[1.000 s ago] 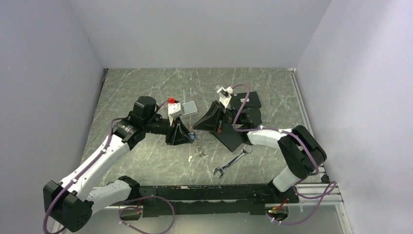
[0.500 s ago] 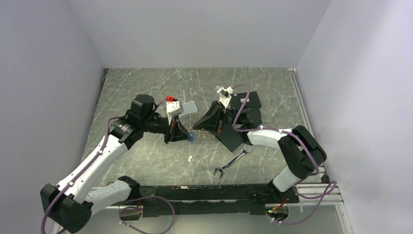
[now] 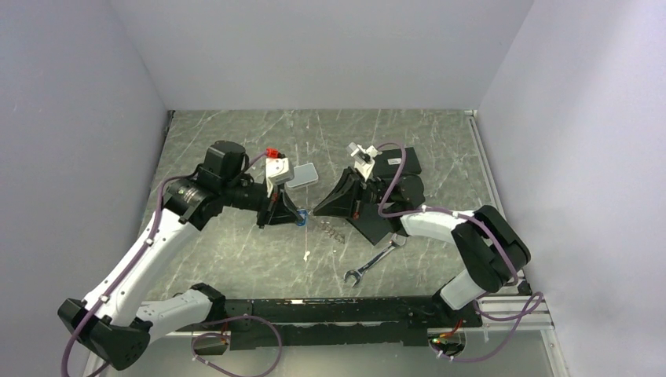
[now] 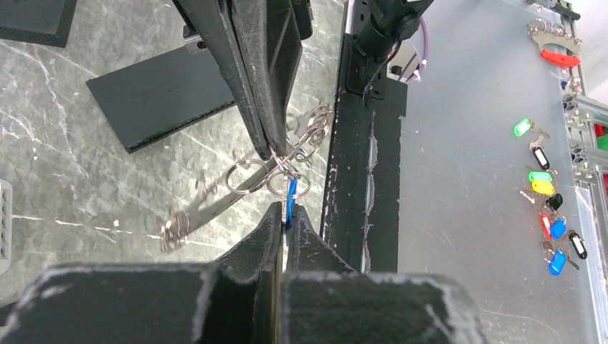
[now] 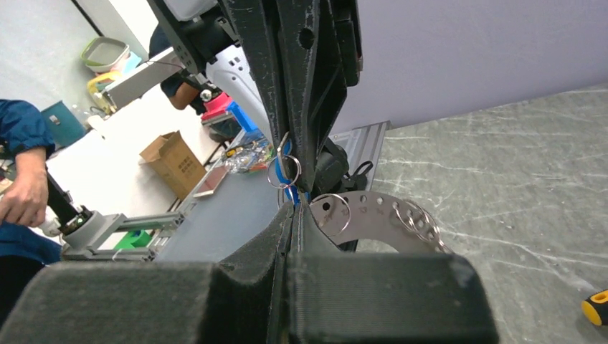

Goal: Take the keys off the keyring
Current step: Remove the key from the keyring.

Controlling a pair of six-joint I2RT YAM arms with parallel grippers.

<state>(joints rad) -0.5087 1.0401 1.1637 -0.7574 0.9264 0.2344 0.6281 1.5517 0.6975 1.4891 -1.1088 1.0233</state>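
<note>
My left gripper [image 3: 295, 215] is shut on the blue-tagged key [image 4: 290, 203], also seen from above [image 3: 301, 219]. My right gripper [image 3: 314, 210] meets it tip to tip and is shut on a thin split ring [image 4: 278, 159] linked to that key. In the right wrist view the keyring [image 5: 380, 213] is a flat grey perforated arc carrying several small rings [image 5: 423, 226], and it hangs just right of my right gripper [image 5: 295, 206]. From above it shows as a grey cluster [image 3: 331, 229] below the tips. More linked rings [image 4: 312, 132] trail off in the left wrist view.
A silver wrench [image 3: 374, 261] lies near the front right. A black flat rectangle [image 3: 379, 226] lies under the right arm, and a black box [image 3: 397, 165] stands behind it. A small white scrap [image 3: 306, 255] lies on the marble. A yellow-and-black tool handle [image 5: 594, 308] shows at the right.
The left arm has pulled up and to the left with the blue-tagged key. The right gripper has barely moved. The hanging rings have swung to the right.
</note>
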